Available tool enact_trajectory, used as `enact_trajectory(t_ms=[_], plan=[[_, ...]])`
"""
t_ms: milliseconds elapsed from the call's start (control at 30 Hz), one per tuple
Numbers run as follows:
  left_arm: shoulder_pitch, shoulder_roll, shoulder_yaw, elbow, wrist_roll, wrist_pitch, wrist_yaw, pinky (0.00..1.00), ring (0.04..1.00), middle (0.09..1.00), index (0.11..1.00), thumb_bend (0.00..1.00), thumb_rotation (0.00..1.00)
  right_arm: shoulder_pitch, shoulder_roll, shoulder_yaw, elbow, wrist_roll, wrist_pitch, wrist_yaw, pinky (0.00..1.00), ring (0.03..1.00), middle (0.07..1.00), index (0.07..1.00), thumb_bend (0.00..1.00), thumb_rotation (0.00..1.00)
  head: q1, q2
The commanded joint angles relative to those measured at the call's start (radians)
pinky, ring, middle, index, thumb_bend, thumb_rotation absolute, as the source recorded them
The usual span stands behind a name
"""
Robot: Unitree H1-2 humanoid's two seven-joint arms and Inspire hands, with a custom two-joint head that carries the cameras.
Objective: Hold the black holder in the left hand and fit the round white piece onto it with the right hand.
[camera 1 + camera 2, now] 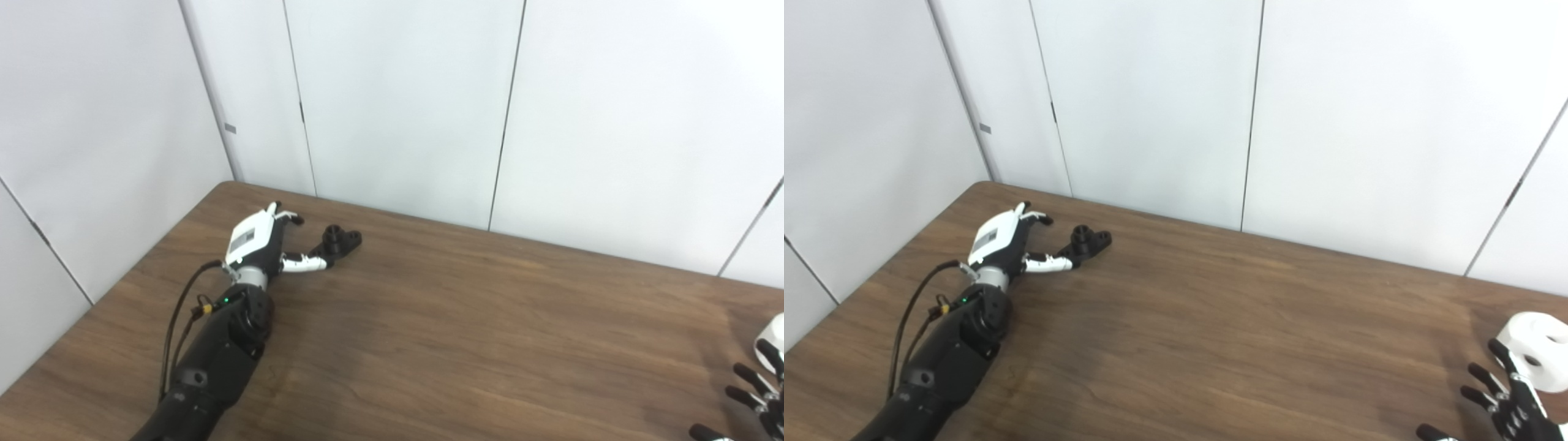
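A: What do we have in the upper left of the frame?

B: We see the left robot hand (1006, 245) lying low over the brown wooden bench (1213, 318), its fingers spread apart and closed on nothing. The thumb (1047, 264) reaches toward the black holder (1088, 240), and its tip looks to be touching the holder's near end, though we cannot say for sure. The holder rests on the bench, just right of that hand, near the far edge by the white wall panels (1151, 110).

A: And the lower right corner?

B: There we find the right robot hand (1513, 407), only partly in frame, with its dark fingers fanned out and holding nothing. The round white piece (1534, 349) sits on the bench just beyond those fingertips, in the right eye view; one fingertip overlaps it, but we cannot tell whether it touches.

A: How far apart are the two parts?

B: Well apart: the holder is at the left end of the bench, the white piece at the right.
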Motion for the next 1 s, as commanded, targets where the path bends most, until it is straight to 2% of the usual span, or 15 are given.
enact_trajectory(t_ms=[0,167,300,500,700,967], plan=[[-0.051,0.017,0.002,0.003,0.005,0.008,0.034,1.00,1.000,1.000,0.781,1.00,0.36,-0.018,-0.015,-0.010,-0.039,0.018,-0.008,0.004,0.78,0.883,0.997,0.930,0.71,0.08,-0.001,0.001],[-0.055,0.008,-0.016,0.042,0.018,0.024,0.059,1.00,1.000,1.000,0.780,1.00,0.34,-0.016,-0.014,-0.010,-0.049,0.006,-0.003,-0.002,0.77,0.877,0.990,0.928,0.70,0.08,-0.010,0.004],[-0.059,-0.003,-0.029,0.106,0.008,-0.014,0.119,1.00,1.000,1.000,0.770,1.00,0.33,-0.013,-0.014,-0.010,-0.057,0.010,-0.010,0.001,0.77,0.873,0.988,0.926,0.71,0.08,-0.012,0.004],[-0.068,-0.014,-0.033,0.164,-0.022,-0.050,0.156,1.00,1.000,1.000,0.771,0.99,0.27,-0.007,-0.011,-0.010,-0.077,0.007,0.003,-0.003,0.76,0.872,0.984,0.922,0.71,0.07,-0.021,0.009],[-0.080,-0.034,-0.034,0.215,-0.048,-0.063,0.190,1.00,1.000,1.000,0.758,0.99,0.31,-0.001,-0.008,-0.011,-0.097,0.004,0.020,-0.006,0.75,0.864,0.980,0.915,0.72,0.08,-0.029,0.015],[-0.096,-0.054,-0.049,0.258,-0.081,-0.094,0.211,1.00,1.000,1.000,0.749,0.96,0.28,0.001,-0.010,-0.012,-0.102,-0.001,0.016,-0.008,0.75,0.863,0.975,0.916,0.71,0.06,-0.032,0.018]])
